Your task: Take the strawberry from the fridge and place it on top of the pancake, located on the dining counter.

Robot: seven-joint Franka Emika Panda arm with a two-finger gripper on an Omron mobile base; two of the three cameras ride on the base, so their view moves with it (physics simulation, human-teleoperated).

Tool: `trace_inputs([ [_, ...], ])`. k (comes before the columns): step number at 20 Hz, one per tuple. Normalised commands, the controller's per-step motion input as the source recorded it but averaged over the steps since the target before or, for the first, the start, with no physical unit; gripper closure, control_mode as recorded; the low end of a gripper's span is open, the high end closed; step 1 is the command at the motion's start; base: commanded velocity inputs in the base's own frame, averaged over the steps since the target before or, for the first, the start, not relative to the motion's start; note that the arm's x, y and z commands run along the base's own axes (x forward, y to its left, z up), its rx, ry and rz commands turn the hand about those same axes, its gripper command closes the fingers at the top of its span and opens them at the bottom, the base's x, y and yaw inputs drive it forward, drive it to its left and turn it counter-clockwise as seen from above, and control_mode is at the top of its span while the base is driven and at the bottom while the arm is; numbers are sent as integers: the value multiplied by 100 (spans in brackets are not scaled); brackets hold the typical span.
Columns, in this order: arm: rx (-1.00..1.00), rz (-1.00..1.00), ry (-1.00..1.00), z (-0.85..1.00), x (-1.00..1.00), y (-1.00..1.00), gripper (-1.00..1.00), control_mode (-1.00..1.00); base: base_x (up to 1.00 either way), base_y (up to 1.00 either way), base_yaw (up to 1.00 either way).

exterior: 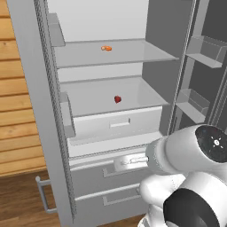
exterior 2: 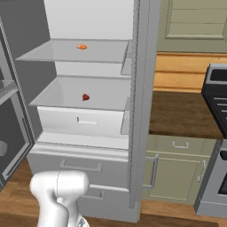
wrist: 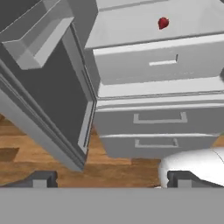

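Closest to the cameras, the robot's white arm (exterior: 186,177) fills the lower right of the left base view, cut off by the frame, and rises at the lower left of the right base view. Its gripper (wrist: 111,180) appears in the hand view as two dark fingertips (wrist: 41,179) set far apart at the bottom edge, with nothing between them; they hang low, over the brown plank floor (wrist: 52,162) in front of the fridge (exterior: 53,133).

Both fridge doors stand open. Inside, the strawberry (exterior: 117,99) lies on the lower white shelf (exterior: 88,99), roughly at its middle from left to right and about midway from front to back, alone on that shelf. It is so small that its shape reads as a dark-red blob; in the hand view (wrist: 163,22) it seems a little taller than wide, yet which way its tip points cannot be told.

On the upper shelf (exterior: 133,51), a small orange item (exterior: 106,48) lies with its long side running left to right. Below the strawberry's shelf sits a white inner drawer (exterior: 117,122), and under it two grey outer drawers (wrist: 159,118) with bar handles.

To the right of the fridge, a dark-brown worktop (exterior 2: 186,113) over grey-green cabinets (exterior 2: 177,168) and part of a stove (exterior 2: 217,133) are visible, the stove cut off by the frame edge. Door bins (exterior: 206,51) on the right door are only partly visible.
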Motion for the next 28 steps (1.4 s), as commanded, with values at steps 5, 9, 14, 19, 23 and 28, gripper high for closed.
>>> trace_inputs([
  [5,-23,33,-28,0,19,-58,-100,-100,0,0,0],
  [9,0,-2,-25,7,10,-56,-100,-100,0,0,0],
  [14,15,-5,-1,38,1,-48,-100,-100,0,0,0],
  [19,4,4,-16,8,1,-30,-100,-100,0,0,0],
  [23,-8,-4,-3,0,39,0,-100,-100,0,0,0],
  [28,-7,-5,-1,0,26,0,-100,-100,0,0,0],
])
